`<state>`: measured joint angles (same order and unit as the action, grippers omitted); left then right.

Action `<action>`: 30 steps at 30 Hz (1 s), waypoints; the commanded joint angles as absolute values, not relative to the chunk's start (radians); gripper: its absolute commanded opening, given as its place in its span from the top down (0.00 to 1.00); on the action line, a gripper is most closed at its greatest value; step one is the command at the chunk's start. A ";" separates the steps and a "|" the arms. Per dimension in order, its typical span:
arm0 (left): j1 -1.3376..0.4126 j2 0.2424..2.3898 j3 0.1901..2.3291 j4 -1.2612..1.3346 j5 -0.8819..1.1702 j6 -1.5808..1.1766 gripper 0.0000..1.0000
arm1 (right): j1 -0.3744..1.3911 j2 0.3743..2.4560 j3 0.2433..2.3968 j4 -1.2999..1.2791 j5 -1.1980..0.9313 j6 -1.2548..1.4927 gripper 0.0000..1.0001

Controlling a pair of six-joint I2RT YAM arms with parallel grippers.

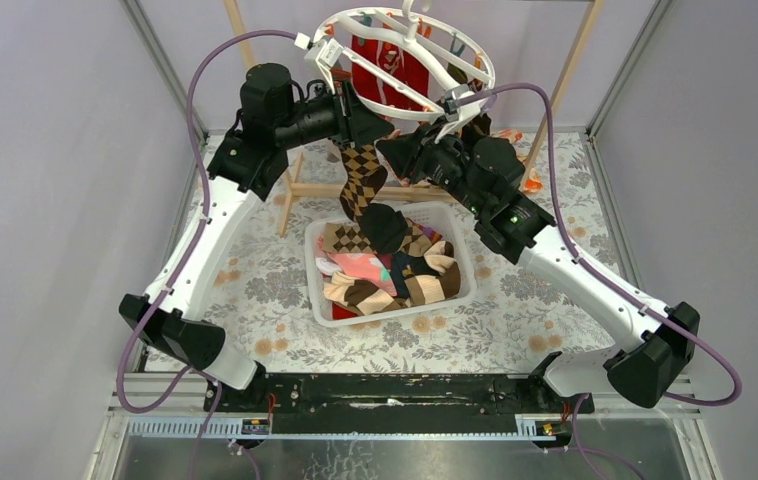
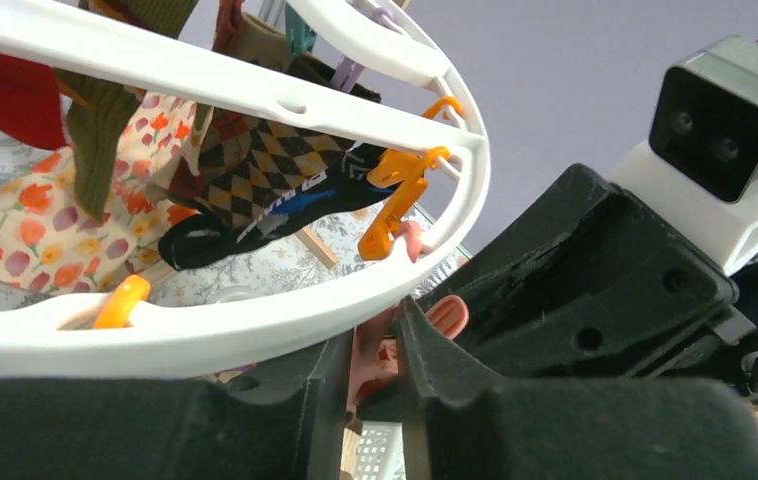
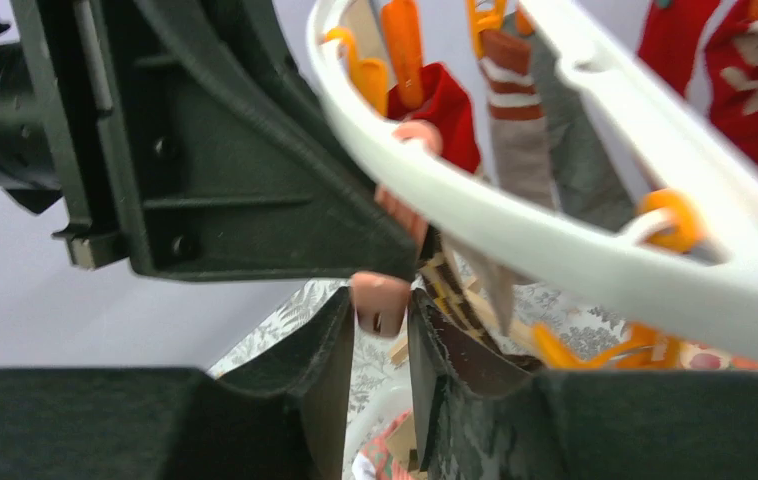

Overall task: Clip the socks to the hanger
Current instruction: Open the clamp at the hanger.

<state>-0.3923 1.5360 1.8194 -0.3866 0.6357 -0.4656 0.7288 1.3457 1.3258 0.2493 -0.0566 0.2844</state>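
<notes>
The hanger [image 2: 255, 98] hangs at the far middle of the scene, over the wooden rack [image 1: 300, 190], and I have both arms raised to its near rim. On my left wrist camera the left fingers [image 2: 425, 375] are clenched on a pink clip [image 2: 447, 318] that dangles just under the white ring. The clip fills the narrow gap between them. On the right wrist camera the right fingers [image 3: 325, 350] stand close on either side of the lower end of that same clip, but I cannot tell whether they press it or only bracket it. A brown-and-tan argyle sock [image 1: 360, 175] hangs between the two wrists. Its top edge is just beside the clip and one right finger, and its lower end reaches down to the white basket [image 1: 466, 262] on the flower-patterned bench [image 1: 255, 290]. More socks [image 1: 375, 272] lie heaped in that basket, near the middle of the bench. A red sock [image 1: 385, 62] hangs at the far side of the ring, and an orange clip [image 2: 400, 190] hangs from the rim, to the right in my left wrist view.
</notes>
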 commanded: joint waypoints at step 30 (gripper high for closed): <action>-0.352 1.455 1.642 -0.184 0.599 -0.760 0.90 | 0.873 1.308 1.054 0.849 0.208 0.179 0.28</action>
